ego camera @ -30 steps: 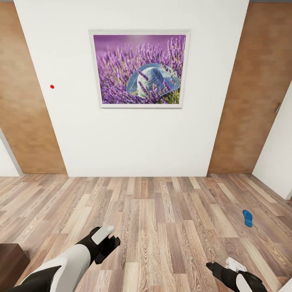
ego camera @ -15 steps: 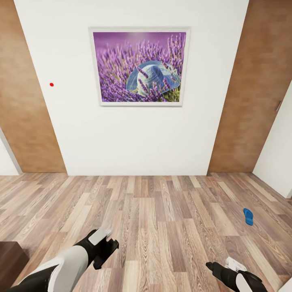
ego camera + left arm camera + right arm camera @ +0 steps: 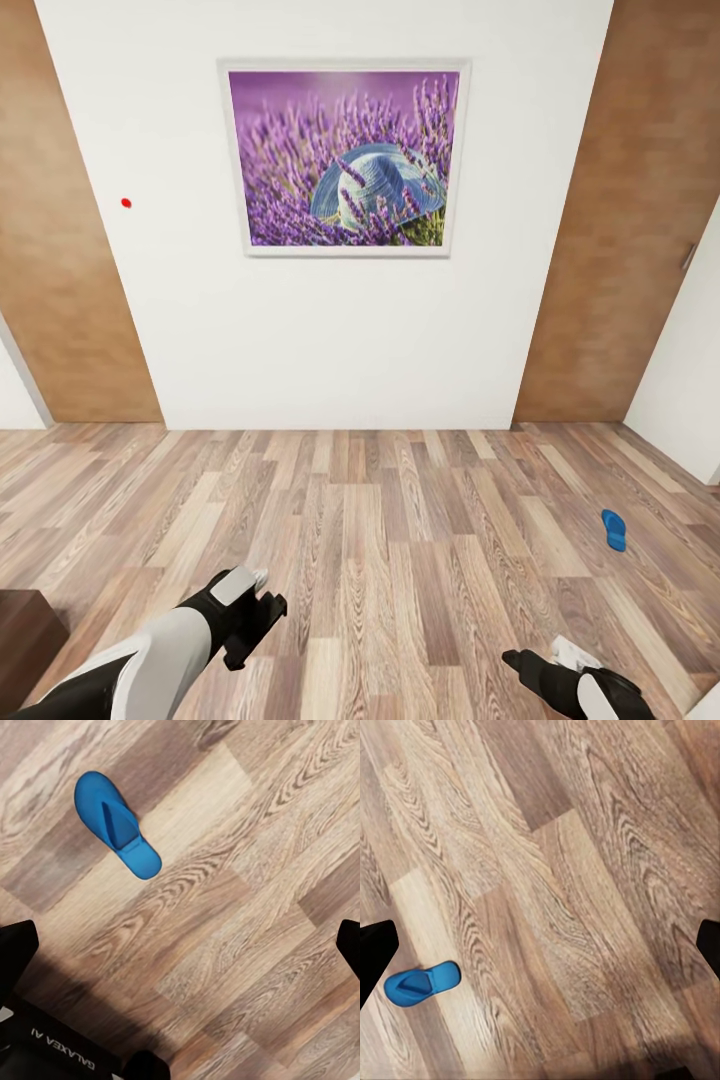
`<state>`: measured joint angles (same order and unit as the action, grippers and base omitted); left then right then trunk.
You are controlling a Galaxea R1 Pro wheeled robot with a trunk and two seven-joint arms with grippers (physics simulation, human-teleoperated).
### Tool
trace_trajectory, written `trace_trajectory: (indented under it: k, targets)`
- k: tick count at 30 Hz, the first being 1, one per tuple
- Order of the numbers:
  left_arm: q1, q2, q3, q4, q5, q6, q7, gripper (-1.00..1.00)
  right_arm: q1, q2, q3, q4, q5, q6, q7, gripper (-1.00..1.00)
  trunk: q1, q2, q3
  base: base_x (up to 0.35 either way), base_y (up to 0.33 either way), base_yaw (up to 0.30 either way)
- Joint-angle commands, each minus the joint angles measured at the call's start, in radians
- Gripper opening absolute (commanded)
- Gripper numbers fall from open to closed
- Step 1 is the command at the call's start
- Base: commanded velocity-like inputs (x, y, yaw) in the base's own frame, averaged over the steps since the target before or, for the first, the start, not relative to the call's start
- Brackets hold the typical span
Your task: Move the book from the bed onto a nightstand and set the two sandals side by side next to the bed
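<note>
Head view: we face a white wall [image 3: 300, 340] bearing a framed lavender picture [image 3: 344, 158], flanked by brown wooden doors [image 3: 50, 250], with plank floor [image 3: 400, 560] below. One blue sandal [image 3: 613, 529] lies flat on the floor well off to our right, near the wall corner, apart from both arms. The left wrist view looks down on a sandal [image 3: 116, 823] lying sole-down, thong strap uppermost; the right wrist view shows a sandal [image 3: 421, 984] at a distance. These two views show the same sandal, not a pair.

Appearance — bright, uniform blue; a rounded, elongated sole with a Y-shaped strap rising from the toe end.

Handling, as we judge it: light, thin and somewhat flexible, not fragile, and likely to slide on smooth planks if pushed. We would pinch across the sole's edge near its middle, or take the strap where it stands proud of the sole.

The left gripper [image 3: 250, 615] and right gripper [image 3: 530, 665] hang low over bare floor. In each wrist view the dark fingertips [image 3: 16, 952] sit at opposite margins — jaws spread wide, holding nothing.
</note>
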<state>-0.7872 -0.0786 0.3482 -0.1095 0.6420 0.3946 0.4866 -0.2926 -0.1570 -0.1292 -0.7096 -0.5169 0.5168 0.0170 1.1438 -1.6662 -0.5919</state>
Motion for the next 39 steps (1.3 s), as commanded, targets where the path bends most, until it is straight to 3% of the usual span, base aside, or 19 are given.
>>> trace_trajectory:
  k: [1,17,35,39]
  targets:
    - [0.0,0.0,0.005,-0.003,0.001,0.003,0.006,1.0,0.0,0.0,-0.003,-0.001,-0.002,0.007,0.002,1.0,0.004,-0.008,-0.004,0.0,0.0,0.0]
    - [0.003,0.002,0.008,-0.003,0.001,-0.035,0.006,1.0,0.0,0.001,0.009,-0.01,-0.003,0.01,0.057,1.0,0.065,-0.12,-0.054,0.0,0.0,0.0]
    - [0.003,0.002,0.006,-0.003,0.002,-0.042,0.006,1.0,0.0,0.002,0.012,-0.011,0.0,0.003,0.219,1.0,0.134,-0.246,-0.111,0.0,0.0,0.0]
    - [0.003,0.002,0.007,-0.003,0.001,-0.042,0.006,1.0,0.0,0.002,0.011,-0.012,-0.001,0.004,0.308,1.0,0.15,-0.274,-0.123,0.0,0.0,0.0]
